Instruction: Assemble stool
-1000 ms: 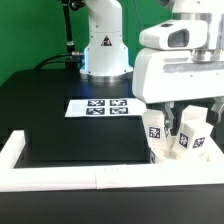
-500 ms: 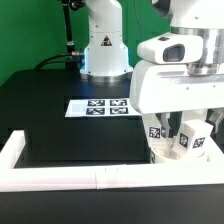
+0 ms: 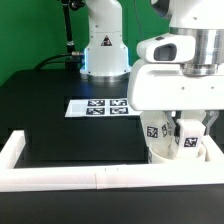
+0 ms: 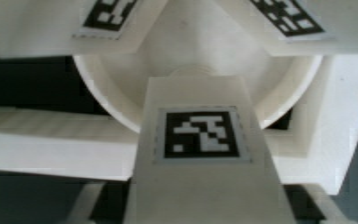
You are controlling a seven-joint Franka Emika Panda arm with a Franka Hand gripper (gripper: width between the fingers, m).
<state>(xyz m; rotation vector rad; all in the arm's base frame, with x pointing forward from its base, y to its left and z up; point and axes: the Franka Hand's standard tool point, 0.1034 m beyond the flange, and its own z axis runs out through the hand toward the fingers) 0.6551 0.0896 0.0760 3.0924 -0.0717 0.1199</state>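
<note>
From my remote seat, the exterior view shows the gripper (image 3: 178,128) down at about four o'clock in the frame, low over the stool parts. Its jaws are drawn in narrow. They appear to be closed around the tagged leg (image 3: 186,137) standing beneath the arm's white wrist housing, though the housing hides the contact itself.

A second tagged leg (image 3: 153,130) stands just beside it, toward the exterior view's left. Both rise from the round seat (image 3: 170,155), which sits on the black worktop (image 3: 70,135) against the long white border rail (image 3: 60,179) running along the six o'clock edge. The rail turns a corner at about eight o'clock.

The marker board (image 3: 100,106) lies flat near the frame's centre, at roughly eleven o'clock from the seat and well apart from it. The arm's white base (image 3: 104,45) stands behind it at twelve o'clock.

The wrist view looks straight down on a leg (image 4: 206,140) with its square tag facing the camera, and the seat's curved rim (image 4: 114,95) lies behind it. Two more tagged leg ends (image 4: 286,18) show beyond the rim. I cannot make out the fingertips in this view.
</note>
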